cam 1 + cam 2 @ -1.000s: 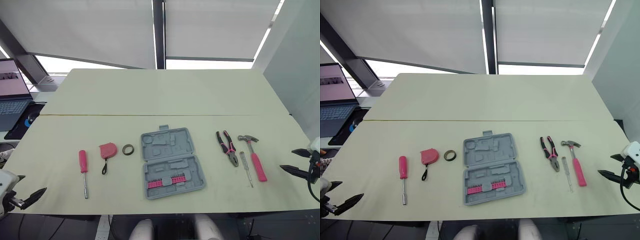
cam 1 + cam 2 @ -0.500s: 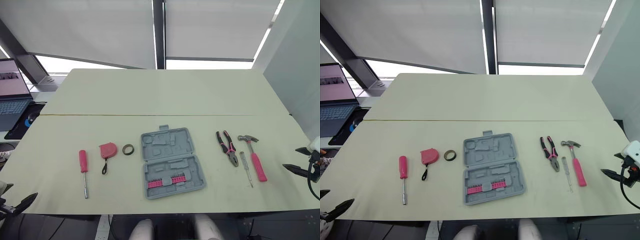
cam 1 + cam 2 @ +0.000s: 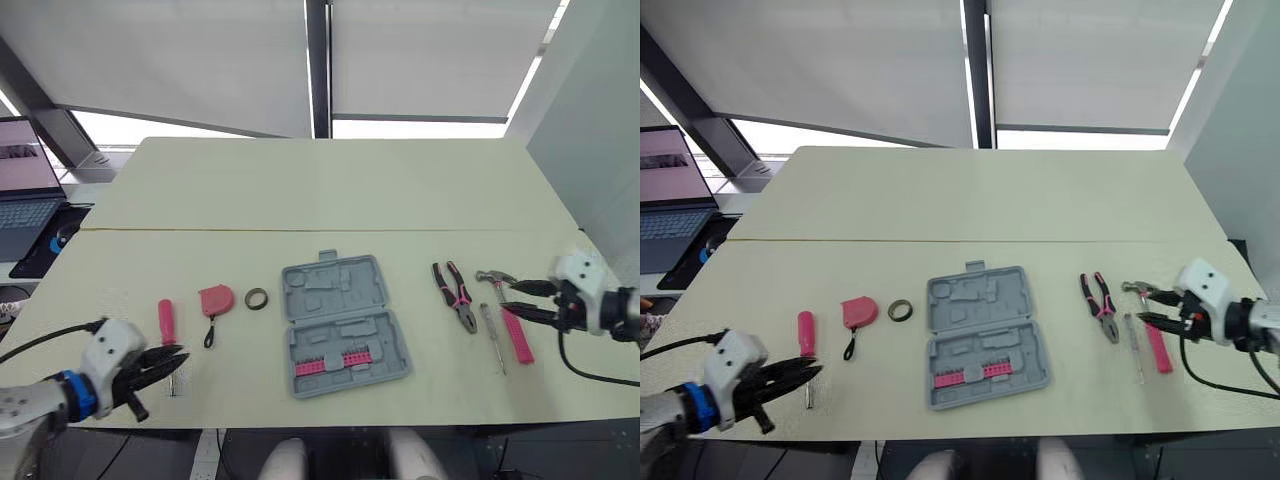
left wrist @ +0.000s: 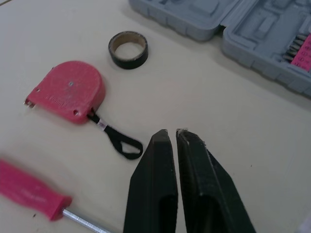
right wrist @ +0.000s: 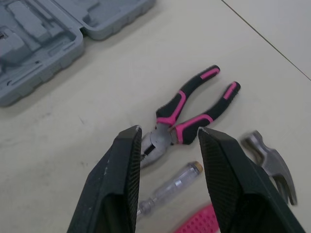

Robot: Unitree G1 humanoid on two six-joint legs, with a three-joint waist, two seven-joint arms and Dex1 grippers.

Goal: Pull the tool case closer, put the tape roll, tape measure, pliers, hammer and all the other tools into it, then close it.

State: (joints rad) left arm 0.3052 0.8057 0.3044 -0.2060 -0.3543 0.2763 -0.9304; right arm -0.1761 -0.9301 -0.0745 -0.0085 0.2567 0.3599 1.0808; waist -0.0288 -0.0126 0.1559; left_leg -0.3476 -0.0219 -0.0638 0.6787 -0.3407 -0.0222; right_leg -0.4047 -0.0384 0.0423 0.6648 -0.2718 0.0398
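Hovering low over the table [image 3: 330, 190], both claws hold nothing.

- Tool case [image 3: 345, 325]: open and flat at centre frame, long axis running from upper to lower frame with a slight tilt, pink bits in the lower half. It sits back from the near edge and is not yet pulled in.
- Left claw [image 3: 180, 357]: lower left of frame, fingers pinched to a narrow slit. It is beside the pink screwdriver [image 3: 166, 322] and points right toward the case. The tape measure [image 3: 214, 301] and tape roll [image 3: 257, 298] lie above and right of it, between claw and case.
- Right claw [image 3: 510, 296]: right of frame, partly open over the hammer [image 3: 512, 320]. It points left, with the pliers [image 3: 454, 294] and a thin clear-handled screwdriver [image 3: 491, 335] just ahead.
- Key relation: the case lies inward of both claws, about midway between them, so neither arm looks clearly nearer. The left has bare table up to the case's lower half. The right has the pliers in its path.
- Change: half a second ago both claws were out at the frame's lower corners, barely at the table edge; now both have swung in over the tools. Case and tools lie unmoved.
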